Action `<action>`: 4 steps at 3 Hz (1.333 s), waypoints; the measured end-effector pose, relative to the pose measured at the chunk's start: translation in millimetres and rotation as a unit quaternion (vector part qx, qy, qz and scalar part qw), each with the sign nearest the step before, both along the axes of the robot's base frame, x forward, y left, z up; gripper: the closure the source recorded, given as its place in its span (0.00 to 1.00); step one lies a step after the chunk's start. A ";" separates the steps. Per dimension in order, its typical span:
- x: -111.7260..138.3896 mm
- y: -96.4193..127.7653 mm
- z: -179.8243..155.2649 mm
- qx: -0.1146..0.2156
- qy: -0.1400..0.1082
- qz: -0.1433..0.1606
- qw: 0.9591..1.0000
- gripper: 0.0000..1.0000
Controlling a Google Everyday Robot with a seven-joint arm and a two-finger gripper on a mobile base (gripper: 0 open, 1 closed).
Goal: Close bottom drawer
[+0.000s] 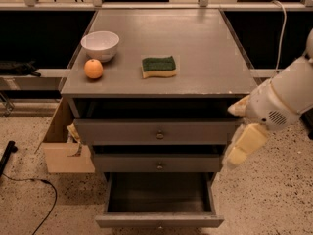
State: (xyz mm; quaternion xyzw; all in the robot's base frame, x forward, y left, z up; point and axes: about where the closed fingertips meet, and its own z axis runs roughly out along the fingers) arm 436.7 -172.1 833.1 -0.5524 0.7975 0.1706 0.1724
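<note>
Pale cream end effector [244,146] hangs below the grey surface's [205,58] front right corner; its state cannot be told; slim-fronted grey bottom drawer [159,221] stands pulled out, lower and leftward, panel lying crosswise; closing probably requires an inward push.

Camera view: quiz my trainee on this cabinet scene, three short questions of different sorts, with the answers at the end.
1. True or false: the bottom drawer stands further out than the upper drawers.
2. The sponge has a top that is: A green, B red, C blue.
3. Fill in: the gripper hangs on the picture's ___ side, beside the upper drawers and above the bottom drawer.
Key: 1 true; 2 A; 3 right.
</note>
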 end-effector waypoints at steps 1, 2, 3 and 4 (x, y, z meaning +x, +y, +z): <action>-27.5 8.8 -57.7 0.046 0.066 -0.012 0.997 0.00; -69.8 13.9 -95.0 0.067 0.122 -0.014 0.990 0.00; -69.7 14.0 -94.8 0.067 0.122 -0.014 0.990 0.00; -62.5 16.5 -98.3 0.110 0.107 -0.030 0.988 0.00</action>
